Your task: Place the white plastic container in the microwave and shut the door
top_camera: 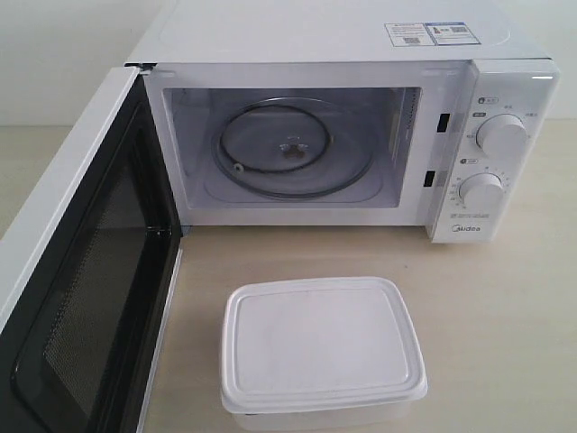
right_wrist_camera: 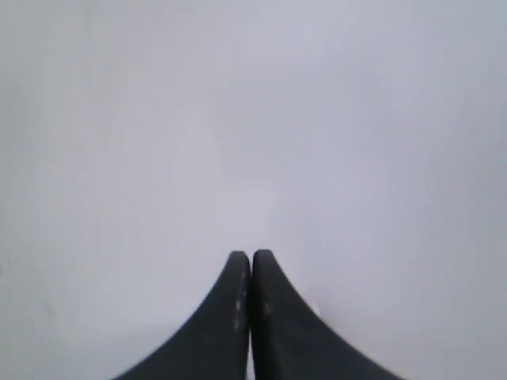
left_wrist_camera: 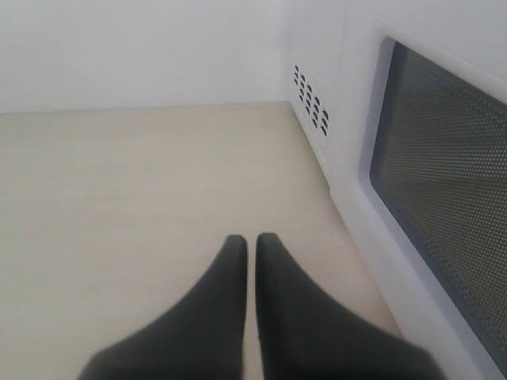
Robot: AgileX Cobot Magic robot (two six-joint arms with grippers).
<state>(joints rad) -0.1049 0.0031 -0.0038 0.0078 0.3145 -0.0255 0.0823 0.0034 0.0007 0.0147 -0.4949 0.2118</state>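
On the tabletop (top_camera: pixel 505 307) the white plastic container (top_camera: pixel 322 347) sat before the open microwave (top_camera: pixel 297 32), untouched, my left hand (left_wrist_camera: pixel 251 241) and right hand (right_wrist_camera: pixel 251 257) pinched together, empty; grasping it, I judged, needed them spread wide first.

Door (top_camera: pixel 86 271) stands wide; microwave (top_camera: pixel 311 75) interior seemingly unobstructed.
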